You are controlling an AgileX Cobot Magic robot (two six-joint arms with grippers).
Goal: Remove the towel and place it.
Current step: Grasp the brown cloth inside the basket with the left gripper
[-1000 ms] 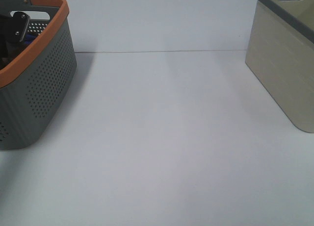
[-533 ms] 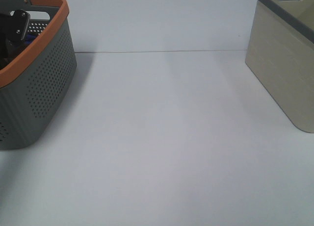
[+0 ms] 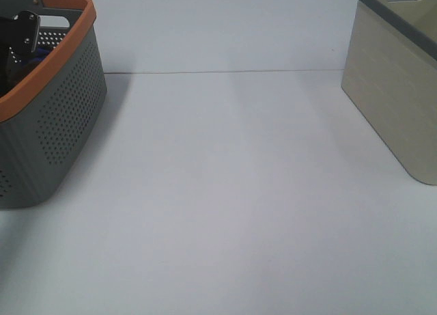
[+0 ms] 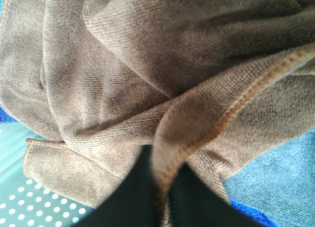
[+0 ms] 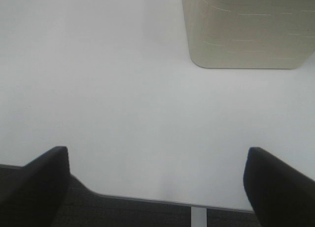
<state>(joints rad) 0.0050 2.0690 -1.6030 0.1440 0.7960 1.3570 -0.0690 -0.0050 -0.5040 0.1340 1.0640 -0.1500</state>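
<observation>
The dark reddish-brown towel [image 4: 123, 64] lies crumpled inside the grey basket with the orange rim [image 3: 65, 42], on top of a blue cloth [image 4: 275, 182]. My left gripper [image 4: 163, 187] is down in the basket, with its two black fingers [image 4: 128, 200] shut on a hemmed fold of the towel. In the high view only the black wrist of the left arm [image 3: 26, 29] shows above the rim, and the towel is hidden. My right gripper [image 5: 157, 187] is open and empty, high over the table's near edge.
A beige bin with a grey rim [image 3: 399, 89] stands at the right of the white table [image 3: 225, 178] and also shows in the right wrist view [image 5: 246, 30]. The grey basket's perforated floor [image 4: 29, 202] shows beside the towel.
The left arm's wrist has shifted slightly inside the grey basket. Nothing else has visibly moved.
</observation>
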